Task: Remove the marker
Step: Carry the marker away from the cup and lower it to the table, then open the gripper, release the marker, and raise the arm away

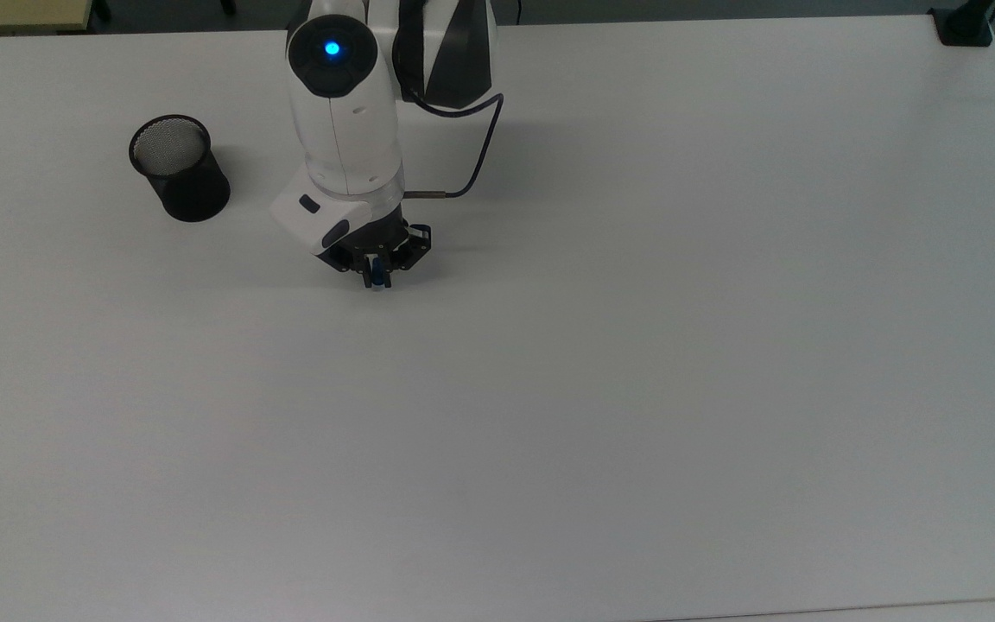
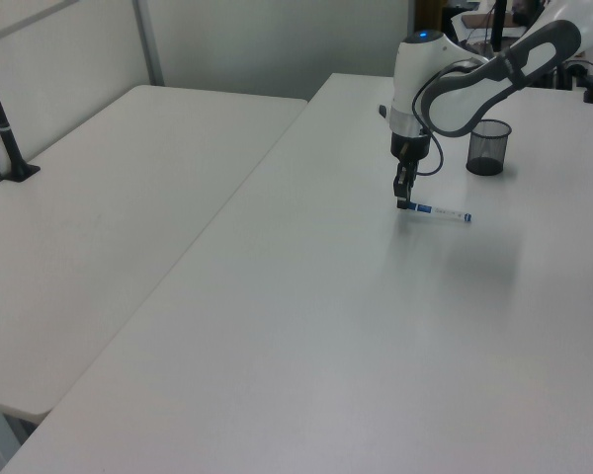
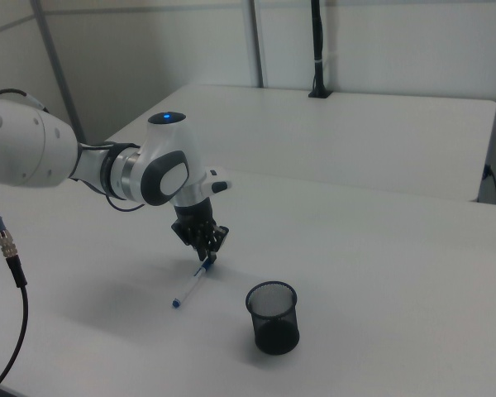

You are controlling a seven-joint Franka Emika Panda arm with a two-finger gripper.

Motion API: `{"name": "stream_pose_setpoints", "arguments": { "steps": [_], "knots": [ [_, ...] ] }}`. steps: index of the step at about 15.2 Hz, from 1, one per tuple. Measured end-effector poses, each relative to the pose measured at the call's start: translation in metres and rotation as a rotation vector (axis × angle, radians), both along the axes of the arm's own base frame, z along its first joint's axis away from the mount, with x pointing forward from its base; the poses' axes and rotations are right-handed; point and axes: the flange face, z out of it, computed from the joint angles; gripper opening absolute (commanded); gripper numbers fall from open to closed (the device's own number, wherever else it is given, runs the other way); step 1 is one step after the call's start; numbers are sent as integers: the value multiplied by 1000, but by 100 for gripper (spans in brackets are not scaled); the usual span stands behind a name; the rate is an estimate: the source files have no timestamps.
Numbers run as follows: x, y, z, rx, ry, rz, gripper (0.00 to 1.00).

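A broad white rectangular table (image 1: pixel 636 389) stands edge to edge with a second white table (image 2: pixel 109 197) in a plain room, their matte tops evenly lit. Pale grey partition walls (image 3: pixel 380 41) with slim metal uprights (image 2: pixel 148 41) close the space behind, seen in the left view and the right view. A black pole on a clamp base (image 3: pixel 317 50) rises from the far edge of the second table, and a black clamp block (image 1: pixel 964 26) sits at a corner in the top view.
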Motion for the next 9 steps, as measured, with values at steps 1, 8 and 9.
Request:
{"name": "stream_pose_setpoints", "arguments": {
  "steps": [1, 8, 9],
  "knots": [
    [0, 0, 0, 0, -1, -4, 62],
    [4, -5, 25, 4, -43, -67, 100],
    [3, -6, 34, 5, -49, -89, 100]
  ]
}}
